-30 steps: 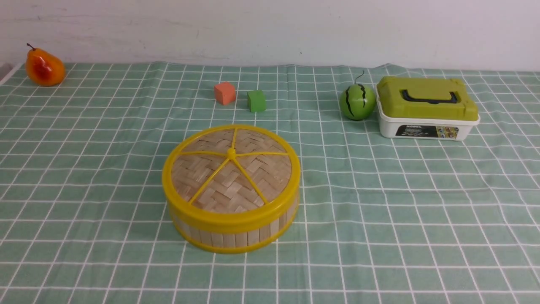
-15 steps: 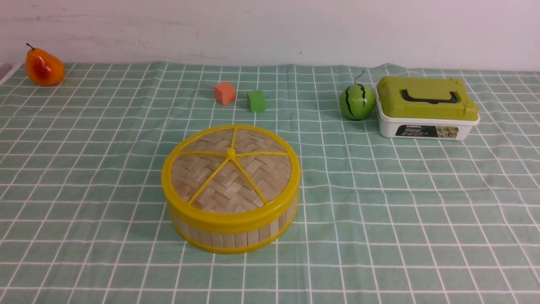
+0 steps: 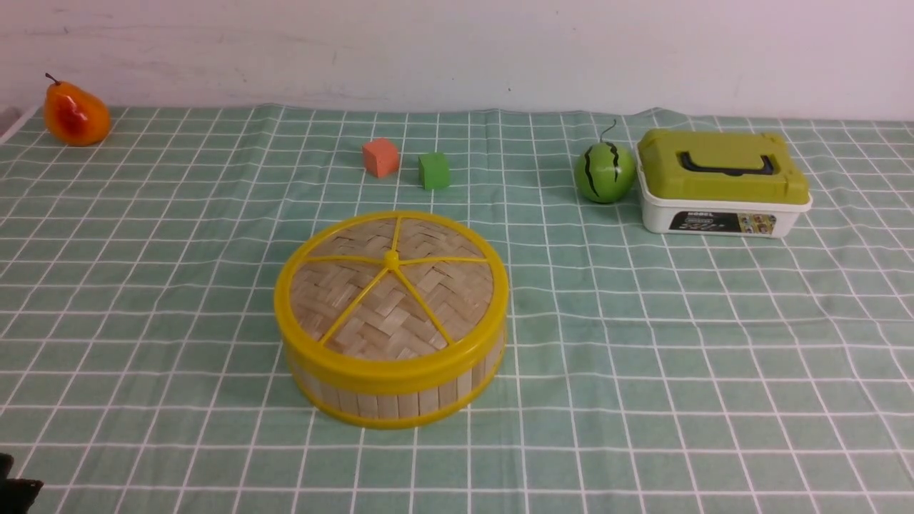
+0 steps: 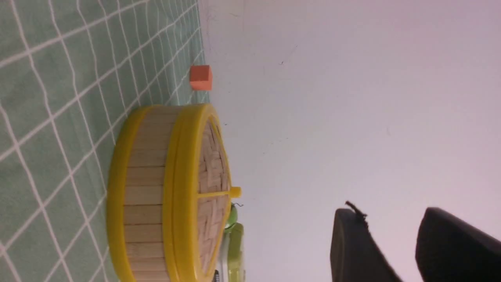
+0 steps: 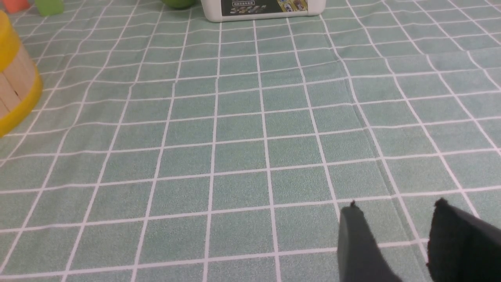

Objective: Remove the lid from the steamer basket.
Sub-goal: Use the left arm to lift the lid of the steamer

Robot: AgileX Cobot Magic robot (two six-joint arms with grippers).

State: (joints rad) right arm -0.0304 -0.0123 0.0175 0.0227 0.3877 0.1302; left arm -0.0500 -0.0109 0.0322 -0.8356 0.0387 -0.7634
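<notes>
The lid [image 3: 391, 293], a woven bamboo disc with yellow rim, spokes and centre knob, sits flat on the steamer basket [image 3: 393, 396] in the middle of the table. Both also show in the left wrist view, lid [image 4: 209, 172] on basket [image 4: 143, 188], seen from the side. My left gripper [image 4: 385, 213] is open and empty, some way from the basket; a dark bit of it shows at the front view's lower left corner [image 3: 14, 489]. My right gripper [image 5: 395, 205] is open and empty, low over bare cloth to the right of the basket [image 5: 15, 90]. It is out of the front view.
A green-checked cloth [image 3: 643, 343] covers the table. At the back stand a pear [image 3: 75, 113], an orange cube [image 3: 380, 157], a green cube [image 3: 434, 170], a toy watermelon [image 3: 605, 171] and a white box with olive-green lid [image 3: 721, 182]. A wall stands behind.
A dark part of my left arm has come into the front view's lower left corner. The lid and basket have not moved.
</notes>
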